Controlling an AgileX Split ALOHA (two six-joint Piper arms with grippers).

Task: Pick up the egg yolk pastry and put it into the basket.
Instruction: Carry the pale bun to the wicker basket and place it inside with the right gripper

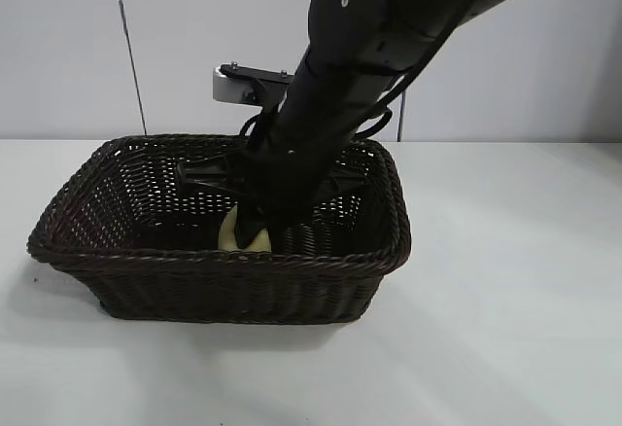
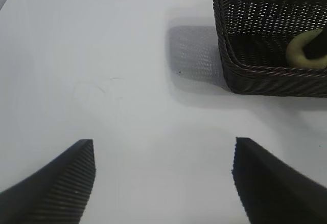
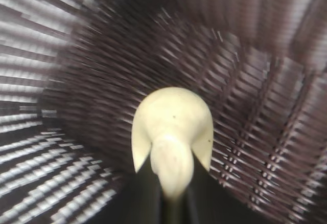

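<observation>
The large rectangular dark brown woven wicker basket (image 1: 146,251) is rough, with a faint sheen on its braided rim. The small pale yellow round egg yolk pastry (image 1: 233,234) inside looks smooth and matt. The black plastic right gripper (image 1: 255,230) has a dull finish; the left gripper's fingers (image 2: 61,193) are finely ribbed. The white table (image 1: 505,300) is smooth and matt.

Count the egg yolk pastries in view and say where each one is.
1. The egg yolk pastry sits low inside the basket, pinched by the right pincer. The arm covers part of the basket floor, so another could be hidden.
</observation>
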